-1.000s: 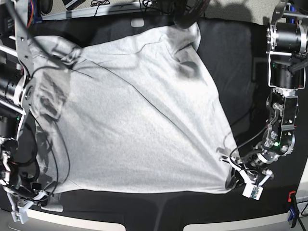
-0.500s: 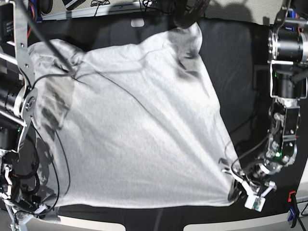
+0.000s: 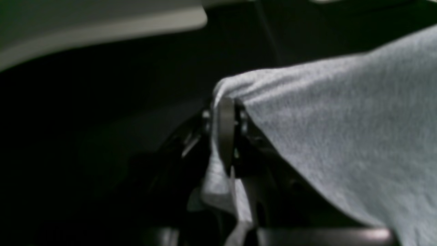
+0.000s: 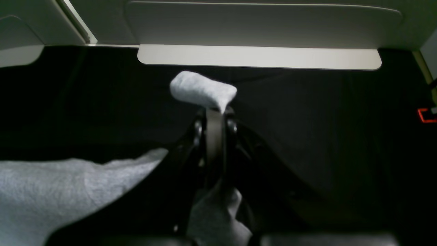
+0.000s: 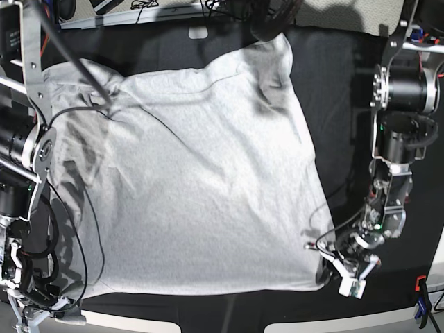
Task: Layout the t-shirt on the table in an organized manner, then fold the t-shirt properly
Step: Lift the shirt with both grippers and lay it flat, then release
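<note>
The light-grey t-shirt (image 5: 194, 180) lies spread over the black table (image 5: 333, 83), plain side up, with creases near its far corners. My left gripper (image 5: 325, 272) is shut on the shirt's near right corner; in the left wrist view the left gripper (image 3: 225, 114) pinches the t-shirt (image 3: 341, 136), which stretches away to the right. My right gripper (image 5: 62, 316) is shut on the near left corner by the front edge. In the right wrist view a tuft of the t-shirt (image 4: 202, 90) pokes past the shut right gripper (image 4: 215, 118).
The table's pale front rim (image 5: 139, 323) runs just below the shirt's hem. An orange and blue clamp (image 5: 420, 300) sits at the near right. A thin black cable (image 5: 156, 119) crosses the shirt's left part. Cables and a white tag (image 5: 199, 32) lie at the back.
Both grippers have drawn the shirt's near hem toward the front edge. The left gripper also shifted left. The cloth now lies flatter, with fewer diagonal folds.
</note>
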`<state>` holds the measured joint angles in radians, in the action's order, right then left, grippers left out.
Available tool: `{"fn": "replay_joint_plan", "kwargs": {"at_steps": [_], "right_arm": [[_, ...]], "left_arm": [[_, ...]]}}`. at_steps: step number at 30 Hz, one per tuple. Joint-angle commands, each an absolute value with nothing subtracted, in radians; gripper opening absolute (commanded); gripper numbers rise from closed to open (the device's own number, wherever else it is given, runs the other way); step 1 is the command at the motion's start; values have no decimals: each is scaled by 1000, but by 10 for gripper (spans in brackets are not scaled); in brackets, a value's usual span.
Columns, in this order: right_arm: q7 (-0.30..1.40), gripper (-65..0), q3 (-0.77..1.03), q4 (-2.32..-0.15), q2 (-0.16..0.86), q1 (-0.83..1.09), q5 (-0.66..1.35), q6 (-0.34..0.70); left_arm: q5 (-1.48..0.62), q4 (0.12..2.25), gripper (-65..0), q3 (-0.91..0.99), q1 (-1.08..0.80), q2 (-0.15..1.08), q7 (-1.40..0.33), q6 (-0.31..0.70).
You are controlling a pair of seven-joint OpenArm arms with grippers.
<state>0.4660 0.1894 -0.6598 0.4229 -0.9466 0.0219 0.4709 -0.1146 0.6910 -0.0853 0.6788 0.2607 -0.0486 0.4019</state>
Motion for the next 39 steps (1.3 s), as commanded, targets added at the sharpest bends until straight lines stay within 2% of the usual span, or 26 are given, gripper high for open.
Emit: {"fn": "replay_joint_plan", "kwargs": {"at_steps": [1, 18, 20, 21, 23, 35, 39], "right_arm": [[423, -650, 189, -676, 436, -994, 28, 458], [393, -650, 189, -676, 435, -994, 27, 459], [389, -495, 189, -675, 435, -993, 25, 459], [389, -432, 189, -675, 435, -989, 25, 459], [387, -371, 189, -675, 435, -977, 25, 459], [394, -369, 189, -675, 438, -955, 33, 459], [513, -370, 189, -675, 446, -955, 123, 487]], "left_arm": [[-127, 705, -650, -81, 727, 267, -15, 400], [-131, 705, -650, -81, 765, 267, -57, 400], [-131, 705, -502, -81, 769, 266, -131, 400], [-132, 705, -466, -81, 771, 265, -172, 400], [-131, 705, -462, -81, 771, 266, -238, 400], [-132, 705, -462, -81, 770, 266, -304, 400], [-210, 710, -462, -81, 764, 266, -400, 413]]}}
